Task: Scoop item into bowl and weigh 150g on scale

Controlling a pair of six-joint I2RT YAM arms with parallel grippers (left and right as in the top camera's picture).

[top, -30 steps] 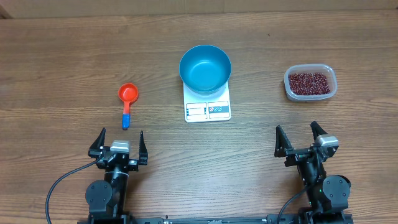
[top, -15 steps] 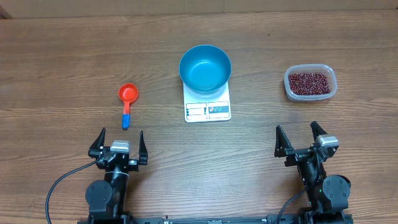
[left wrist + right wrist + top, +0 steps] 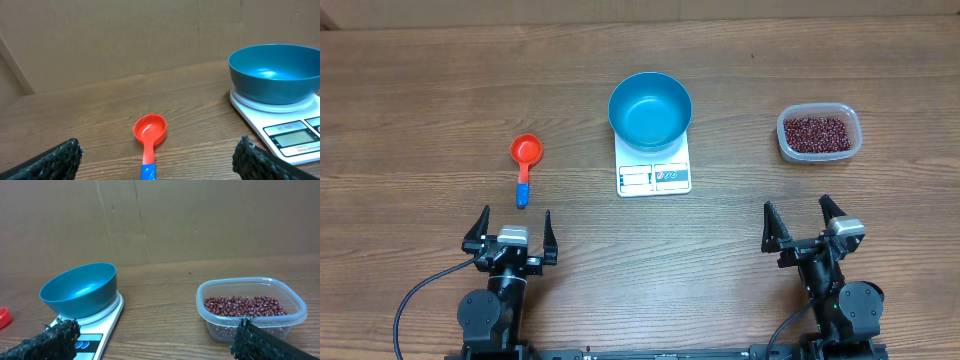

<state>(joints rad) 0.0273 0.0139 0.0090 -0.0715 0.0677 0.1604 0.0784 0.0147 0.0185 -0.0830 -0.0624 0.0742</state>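
Scale [image 3: 654, 172]: flat white smooth plastic rectangle, display and printed labels on the edge facing the arms. One.
Bowl [image 3: 650, 110]: round, deep, glossy teal, sits on the scale's far part and leaves the display edge uncovered. Interior looks bare in both wrist views. One.
Beans [image 3: 817, 133]: tiny dark red-maroon grains in a loose shallow layer, too many to count. All of them lie in the tub [image 3: 820, 107], a clear thin plastic rounded rectangle well to the right of the scale. One tub.
Scoop [image 3: 525, 160]: red plastic round cup on a short handle with a blue tip, lying flat well to the left of the scale, cup end away from the arms. One.
Table [image 3: 420, 90]: brown wood-grain surface, matte. Plain brown cardboard wall [image 3: 125, 35] behind the scale.
Left gripper [image 3: 515, 218]: on the near side of the scale, off to its left. Its fingers [image 3: 55, 157] are black with a rough grainy face, spread wide, holding nothing.
Right gripper [image 3: 797, 206]: near side of the scale, off to its right, fingers spread wide, nothing between them.
Two grippers total.
Versus the earlier overhead pictures: no change, every object and both arms are in the same place.
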